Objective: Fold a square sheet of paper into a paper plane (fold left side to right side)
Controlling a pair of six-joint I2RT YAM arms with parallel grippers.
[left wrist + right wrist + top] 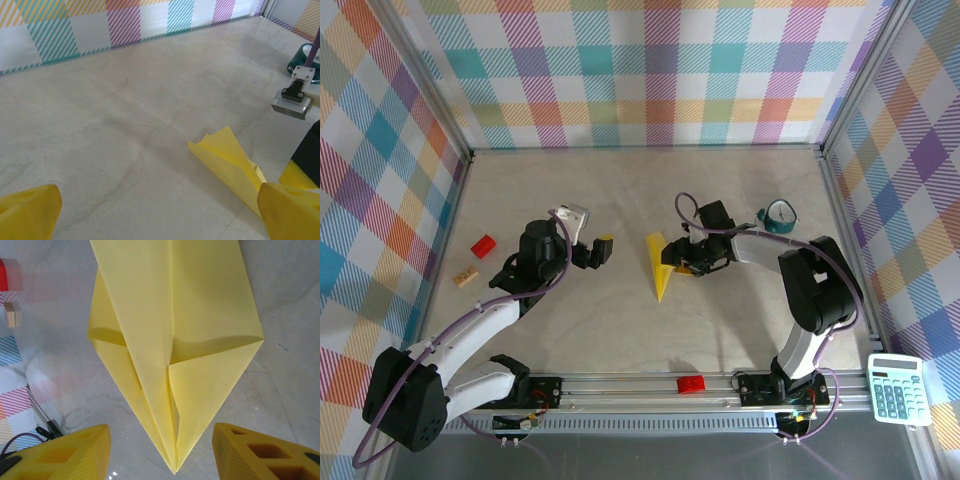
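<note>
Right wrist view: the paper plane [172, 330] looked light and limp. Your right gripper [162, 452], standing apart, flanked its layered nose at 6 o'clock, probably the firmest pinch. Your left gripper [160, 215] gaped wide.

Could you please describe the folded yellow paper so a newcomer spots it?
At the middle of the table, just left of the right gripper, lies the paper plane, tip toward the arm bases. Unlike the red bricks and tan block, it is thin, yellow and creased.
</note>
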